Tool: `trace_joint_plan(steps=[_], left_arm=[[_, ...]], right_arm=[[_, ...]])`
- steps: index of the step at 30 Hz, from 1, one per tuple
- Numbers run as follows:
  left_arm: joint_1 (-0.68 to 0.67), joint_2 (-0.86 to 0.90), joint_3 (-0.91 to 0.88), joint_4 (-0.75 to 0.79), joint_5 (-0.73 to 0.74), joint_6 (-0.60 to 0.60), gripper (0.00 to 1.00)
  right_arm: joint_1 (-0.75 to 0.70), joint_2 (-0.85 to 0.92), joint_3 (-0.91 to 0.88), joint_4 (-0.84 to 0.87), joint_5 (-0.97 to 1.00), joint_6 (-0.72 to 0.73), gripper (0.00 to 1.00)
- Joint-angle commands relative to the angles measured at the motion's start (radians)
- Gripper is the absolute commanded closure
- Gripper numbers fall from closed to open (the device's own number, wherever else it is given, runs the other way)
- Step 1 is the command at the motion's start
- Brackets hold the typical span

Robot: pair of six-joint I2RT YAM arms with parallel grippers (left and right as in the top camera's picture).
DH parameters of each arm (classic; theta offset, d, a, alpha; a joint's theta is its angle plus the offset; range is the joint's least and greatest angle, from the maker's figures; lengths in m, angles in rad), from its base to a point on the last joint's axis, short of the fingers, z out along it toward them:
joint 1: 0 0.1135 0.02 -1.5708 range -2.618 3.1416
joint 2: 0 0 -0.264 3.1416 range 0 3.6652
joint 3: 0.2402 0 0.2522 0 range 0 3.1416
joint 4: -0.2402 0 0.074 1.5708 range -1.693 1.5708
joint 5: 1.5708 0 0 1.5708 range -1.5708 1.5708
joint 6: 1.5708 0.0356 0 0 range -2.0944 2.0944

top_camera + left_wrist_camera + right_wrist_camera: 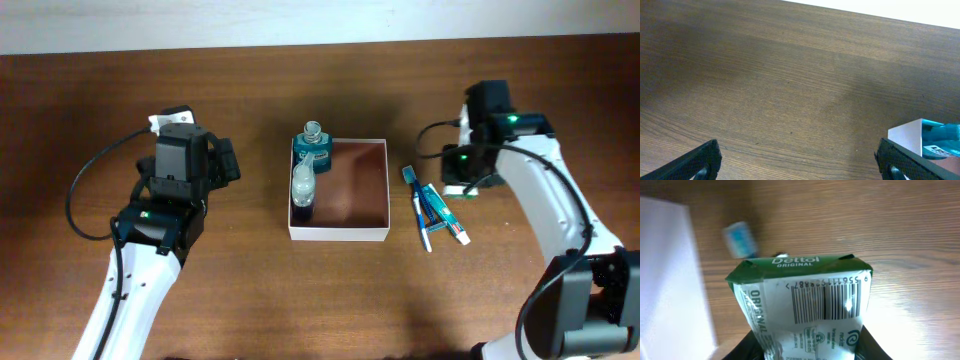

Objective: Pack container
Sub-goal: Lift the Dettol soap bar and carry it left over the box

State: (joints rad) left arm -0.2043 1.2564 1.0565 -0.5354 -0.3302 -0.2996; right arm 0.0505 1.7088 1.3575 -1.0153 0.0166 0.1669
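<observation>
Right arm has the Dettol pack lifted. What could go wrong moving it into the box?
1. The right pincer seems to grip the Dettol pack at one end only, so it may slip or swing.
2. The toothbrush and toothpaste tube lie between it and the container; a low pass could knock them.
3. Two bottles fill the container's left side; a drop there could land on them.

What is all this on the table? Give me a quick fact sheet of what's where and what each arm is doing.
container: white-walled square box, mid-table
inside it: two small bottles along its left wall
right of it: toothbrush and toothpaste tube lying on the table
left fingers: wide open above bare wood, holding nothing
right fingers: closed on a green-and-white Dettol soap packet, near the toothpaste tube
</observation>
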Motion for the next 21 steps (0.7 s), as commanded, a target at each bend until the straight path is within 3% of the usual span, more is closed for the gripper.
trace_joint_plan(steps=[1,9,21], left_arm=[[0.002,-0.008,0.004,0.000,-0.006,0.001,0.01],[0.003,-0.008,0.004,0.000,-0.007,0.001,0.01],[0.002,-0.008,0.004,0.000,-0.006,0.001,0.01]], right_arm=[[0.085,-0.023,0.018,0.001,-0.032,0.132,0.72],[0.270,-0.023,0.019,0.070,-0.032,0.250,0.72],[0.414,-0.021,0.019,0.168,-0.023,0.343,0.72]])
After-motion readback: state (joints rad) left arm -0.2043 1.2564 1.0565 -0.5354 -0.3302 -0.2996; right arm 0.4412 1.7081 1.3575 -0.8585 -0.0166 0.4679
